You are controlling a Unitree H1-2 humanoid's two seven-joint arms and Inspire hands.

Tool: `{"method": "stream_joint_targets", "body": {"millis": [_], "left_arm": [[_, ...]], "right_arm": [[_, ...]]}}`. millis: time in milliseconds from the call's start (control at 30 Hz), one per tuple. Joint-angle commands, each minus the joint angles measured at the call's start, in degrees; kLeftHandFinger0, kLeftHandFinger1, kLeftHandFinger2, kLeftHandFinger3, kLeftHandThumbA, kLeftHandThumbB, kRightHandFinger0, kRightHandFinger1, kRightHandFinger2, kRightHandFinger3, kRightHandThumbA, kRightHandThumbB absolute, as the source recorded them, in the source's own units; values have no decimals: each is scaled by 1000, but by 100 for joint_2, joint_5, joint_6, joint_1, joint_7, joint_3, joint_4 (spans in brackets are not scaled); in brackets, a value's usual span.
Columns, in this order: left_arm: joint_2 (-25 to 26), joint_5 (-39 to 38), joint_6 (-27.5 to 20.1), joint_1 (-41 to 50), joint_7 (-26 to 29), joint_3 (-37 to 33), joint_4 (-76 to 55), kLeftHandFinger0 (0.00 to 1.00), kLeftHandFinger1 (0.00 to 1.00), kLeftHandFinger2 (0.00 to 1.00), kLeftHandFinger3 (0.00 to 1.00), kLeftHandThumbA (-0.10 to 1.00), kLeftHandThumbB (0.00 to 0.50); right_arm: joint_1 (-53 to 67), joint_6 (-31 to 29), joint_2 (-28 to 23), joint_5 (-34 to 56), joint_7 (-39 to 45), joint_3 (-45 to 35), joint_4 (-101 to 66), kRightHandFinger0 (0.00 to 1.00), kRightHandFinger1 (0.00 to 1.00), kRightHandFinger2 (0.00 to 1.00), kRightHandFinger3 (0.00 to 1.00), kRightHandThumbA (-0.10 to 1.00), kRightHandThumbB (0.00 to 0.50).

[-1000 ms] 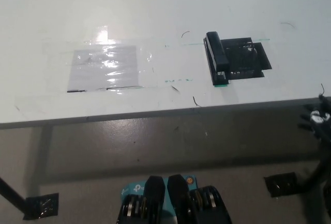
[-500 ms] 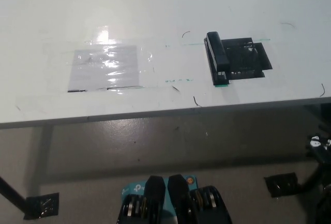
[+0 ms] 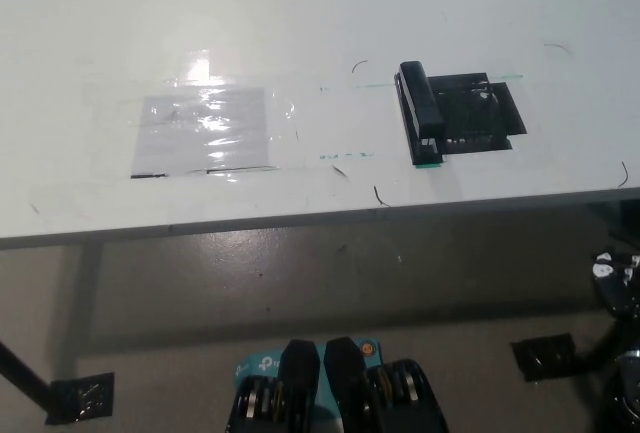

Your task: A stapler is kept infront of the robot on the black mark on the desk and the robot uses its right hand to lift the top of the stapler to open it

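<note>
A white worktop (image 3: 300,23) fills the upper part of the head view. A black stapler (image 3: 421,113) lies closed along the left edge of a black mark (image 3: 482,115). Well to the left, a glossy taped sheet (image 3: 203,131) lies flat. Small pen marks (image 3: 378,196) dot the near edge.

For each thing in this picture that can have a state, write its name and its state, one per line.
stapler: closed, lying flat at the left edge of the black mark, untouched.
right hand: below the desk edge at far right, holding nothing; fingers unclear.
left hand: not in view.
</note>
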Motion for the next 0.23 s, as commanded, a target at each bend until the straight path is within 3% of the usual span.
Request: {"method": "stream_joint_targets", "body": {"millis": [0,200], "left_arm": [[207,-19,-65,-47,6,50,-131,620,608,728,869,284,137],[202,-11,-68,-68,14,45,-135,620,617,743,881,286,124]], "right_arm": [[-214,-543,22,-484,116,-100,-74,194,246,382,610,395,45],[-185,-432,70,-535,220,-216,-198,211,257,394,611,388,41]]}}
